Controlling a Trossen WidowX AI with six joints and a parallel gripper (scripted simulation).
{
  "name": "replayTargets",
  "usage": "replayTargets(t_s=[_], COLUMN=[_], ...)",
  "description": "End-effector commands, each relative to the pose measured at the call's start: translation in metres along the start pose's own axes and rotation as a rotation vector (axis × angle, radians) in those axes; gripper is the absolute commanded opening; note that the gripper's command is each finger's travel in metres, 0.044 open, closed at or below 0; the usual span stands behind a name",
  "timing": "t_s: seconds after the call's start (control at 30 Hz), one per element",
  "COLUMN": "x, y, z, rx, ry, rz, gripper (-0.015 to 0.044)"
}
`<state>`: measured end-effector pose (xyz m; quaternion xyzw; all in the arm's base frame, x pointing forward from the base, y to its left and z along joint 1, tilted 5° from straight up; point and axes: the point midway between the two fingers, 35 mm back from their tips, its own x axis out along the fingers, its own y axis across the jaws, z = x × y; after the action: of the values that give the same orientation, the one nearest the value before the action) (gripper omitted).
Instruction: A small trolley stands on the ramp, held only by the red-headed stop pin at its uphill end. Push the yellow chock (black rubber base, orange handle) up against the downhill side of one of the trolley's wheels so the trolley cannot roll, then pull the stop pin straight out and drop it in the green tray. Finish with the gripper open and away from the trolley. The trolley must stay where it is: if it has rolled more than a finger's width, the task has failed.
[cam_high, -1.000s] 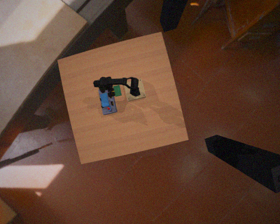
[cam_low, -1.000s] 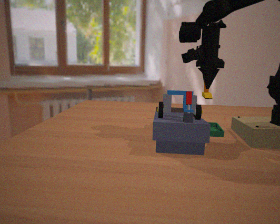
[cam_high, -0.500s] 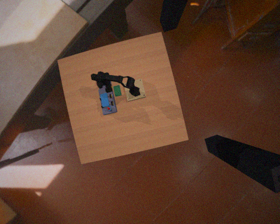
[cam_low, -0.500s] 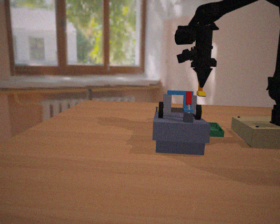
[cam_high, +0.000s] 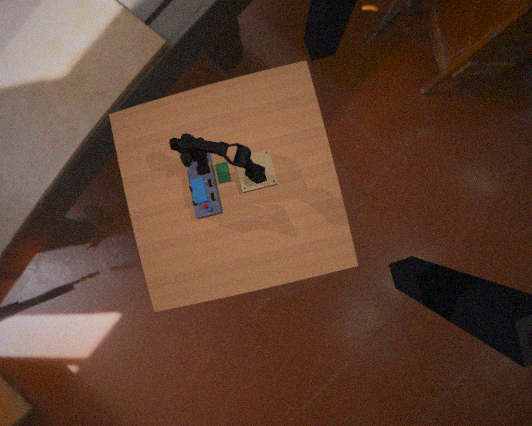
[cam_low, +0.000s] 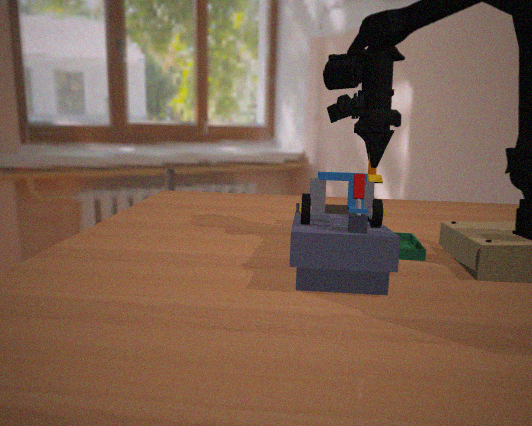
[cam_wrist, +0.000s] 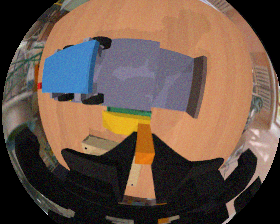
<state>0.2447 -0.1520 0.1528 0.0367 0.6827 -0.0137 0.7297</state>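
Observation:
My gripper (cam_low: 372, 166) (cam_wrist: 143, 135) is shut on the orange handle of the yellow chock (cam_low: 375, 178) (cam_wrist: 122, 122). The chock hangs in the air at the tray-side edge of the ramp, downhill of the trolley, at about the height of the trolley's top in the exterior view. The blue trolley (cam_high: 198, 190) (cam_low: 332, 176) (cam_wrist: 70, 67) stands on the grey-blue ramp (cam_high: 217, 208) (cam_low: 345, 250) (cam_wrist: 130, 75). The red-headed stop pin (cam_high: 206, 206) (cam_low: 359, 186) (cam_wrist: 40, 86) is upright at its uphill end. The green tray (cam_high: 223, 173) (cam_low: 412, 245) (cam_wrist: 131, 111) lies beside the ramp, mostly hidden in the wrist view.
A dark end wall (cam_wrist: 199, 87) closes the ramp's low end. The arm's beige base plate (cam_high: 270, 167) (cam_low: 460, 245) (cam_wrist: 100, 145) is beyond the tray. In the top view the arm covers the lower part of the ramp and hides the fingertips.

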Motion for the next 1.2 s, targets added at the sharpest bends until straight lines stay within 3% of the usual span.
replayTargets(t_s=[0.0, 1.17], x=[0.001, 0.066], y=[-0.002, -0.002], z=[0.012, 0.017], rx=[0.003, 0.003], ry=[-0.008, -0.008], rz=[0.002, 0.002], gripper=[0.0, 0.0])
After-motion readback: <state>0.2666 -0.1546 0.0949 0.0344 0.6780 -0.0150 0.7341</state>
